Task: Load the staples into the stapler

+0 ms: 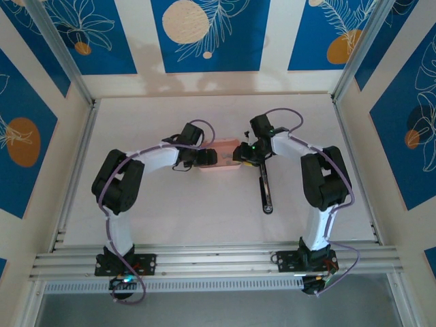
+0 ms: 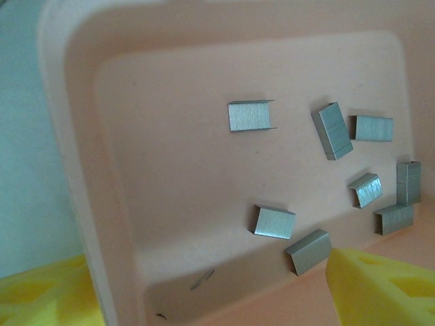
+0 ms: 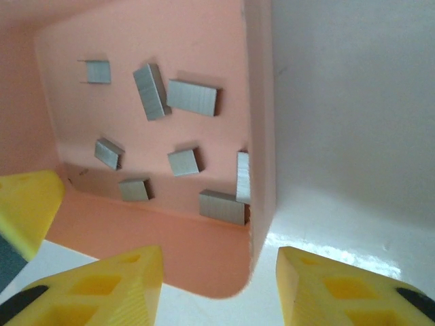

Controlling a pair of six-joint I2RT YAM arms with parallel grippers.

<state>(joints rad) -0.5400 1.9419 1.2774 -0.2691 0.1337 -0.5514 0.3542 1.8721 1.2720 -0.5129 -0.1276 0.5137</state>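
Note:
Several staples (image 2: 274, 223) (image 3: 192, 97) lie scattered flat on the floor of a shallow pink tray (image 1: 223, 151). The black stapler (image 1: 264, 191) lies lengthwise on the table just near of the tray's right end. My left gripper (image 1: 204, 157) (image 2: 207, 275) is at the tray's left end. It is open, with its yellow fingers (image 2: 380, 288) either side of a tray corner. My right gripper (image 1: 245, 151) (image 3: 216, 272) hovers at the tray's right end. It too is open, and the tray's rounded corner sits between its fingers (image 3: 102, 292) without touching them.
The tray's wall (image 3: 262, 102) (image 2: 75, 170) rises round the staples. White table (image 1: 204, 211) surrounds it, fenced by blue-and-white patterned walls and a metal rail at the near edge. A yellow finger (image 3: 27, 204) of the other gripper shows at the tray's left side.

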